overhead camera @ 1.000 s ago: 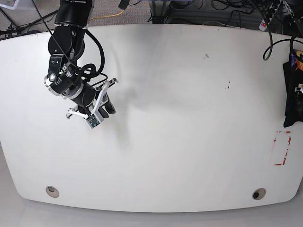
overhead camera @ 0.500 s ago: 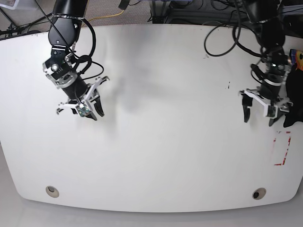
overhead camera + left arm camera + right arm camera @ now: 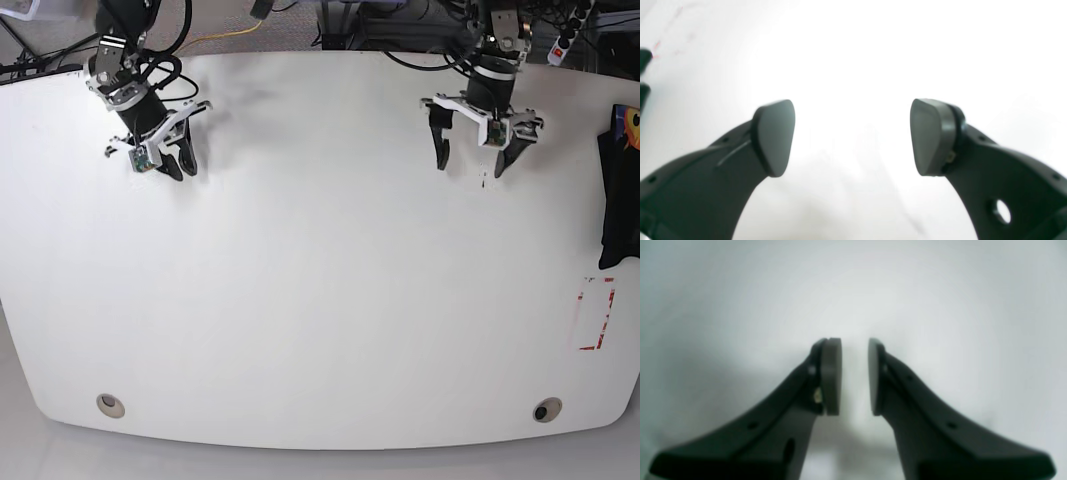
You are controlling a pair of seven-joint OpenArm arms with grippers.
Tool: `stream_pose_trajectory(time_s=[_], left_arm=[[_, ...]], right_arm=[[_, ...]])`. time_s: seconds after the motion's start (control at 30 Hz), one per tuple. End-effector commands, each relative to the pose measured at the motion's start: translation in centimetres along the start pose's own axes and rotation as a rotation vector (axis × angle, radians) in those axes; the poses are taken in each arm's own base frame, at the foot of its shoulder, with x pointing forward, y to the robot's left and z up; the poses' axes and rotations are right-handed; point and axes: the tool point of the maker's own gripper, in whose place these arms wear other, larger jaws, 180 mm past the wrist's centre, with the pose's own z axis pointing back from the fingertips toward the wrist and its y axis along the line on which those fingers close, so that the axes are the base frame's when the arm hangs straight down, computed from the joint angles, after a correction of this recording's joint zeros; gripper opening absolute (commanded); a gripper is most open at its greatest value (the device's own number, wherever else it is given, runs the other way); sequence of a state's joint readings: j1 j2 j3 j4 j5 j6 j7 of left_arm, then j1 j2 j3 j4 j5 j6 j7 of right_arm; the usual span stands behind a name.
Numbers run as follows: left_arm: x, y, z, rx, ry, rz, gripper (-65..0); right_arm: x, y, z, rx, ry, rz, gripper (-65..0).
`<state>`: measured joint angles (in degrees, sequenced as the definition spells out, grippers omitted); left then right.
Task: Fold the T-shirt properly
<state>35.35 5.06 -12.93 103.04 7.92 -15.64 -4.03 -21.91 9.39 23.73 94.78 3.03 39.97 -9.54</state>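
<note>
Black cloth T-shirt (image 3: 618, 190) with an orange-yellow patch at its top sits at the far right edge of the base view, upper right, mostly cut off by the frame; only a narrow dark strip shows, draped at the edge of the white curved tabletop (image 3: 320, 300). Print text not readable.

Left end effector (image 3: 474, 160), black fingers on a white bracket, hangs over the tabletop in the upper right-centre of the base view, well apart from the T-shirt. Jaws spread wide, nothing between them; left wrist view shows both grey pads (image 3: 773, 136) far apart over bare white surface.

Right end effector (image 3: 177, 165) is in the upper left of the base view, near the tabletop's back edge. Jaws narrow, a slim gap between the pads (image 3: 831, 376) in the right wrist view, holding nothing.

Small dark marks (image 3: 484, 181) on the tabletop just below the left end effector. Red-and-white tape rectangle (image 3: 596, 313) at lower right, below the T-shirt. Two round holes near the front edge, one lower left (image 3: 111, 404), one lower right (image 3: 546, 409). Cables and clutter beyond the back edge, top of frame.
</note>
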Motion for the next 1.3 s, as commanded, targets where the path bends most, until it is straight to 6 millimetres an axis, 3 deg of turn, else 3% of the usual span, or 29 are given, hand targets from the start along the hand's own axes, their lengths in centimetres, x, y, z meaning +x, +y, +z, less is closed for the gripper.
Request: stream_pose_trajectory(time_s=[0.0, 0.1, 0.43, 0.77, 0.9, 1.03, 1.27], left_arm=[[1.8, -1.0, 1.8, -0.019, -0.047, 0.001, -15.1], [0.5, -2.3, 4.9, -0.048, 0.02, 0.002, -15.1], [-5.0, -3.6, 12.3, -0.076, 0.256, 0.032, -15.1], [-9.0, -4.1, 18.1, -0.092, 0.446, 0.048, -15.1], [-12.2, -4.1, 19.9, -0.119, 0.539, 0.045, -15.1], [-16.4, -4.7, 20.9, -0.129, 0.628, 0.081, -15.1], [-23.9, -4.8, 21.3, -0.124, 0.775, 0.134, -15.3]], right_arm=[[-0.2, -0.3, 1.7, -0.009, -0.029, -0.041, -52.0], [-2.0, 0.4, 3.8, -0.008, 0.008, -0.072, -52.0], [-6.9, 4.2, 10.2, 0.037, 0.129, -0.217, -52.0], [-12.6, 7.5, 17.6, 0.05, 0.335, -0.342, -52.0], [-14.7, 8.9, 20.0, 0.055, 0.418, -0.381, -52.0], [-17.2, 10.1, 21.1, 0.048, 0.479, -0.443, -52.0], [-21.9, 11.4, 20.5, 0.057, 0.569, -0.512, -52.0]])
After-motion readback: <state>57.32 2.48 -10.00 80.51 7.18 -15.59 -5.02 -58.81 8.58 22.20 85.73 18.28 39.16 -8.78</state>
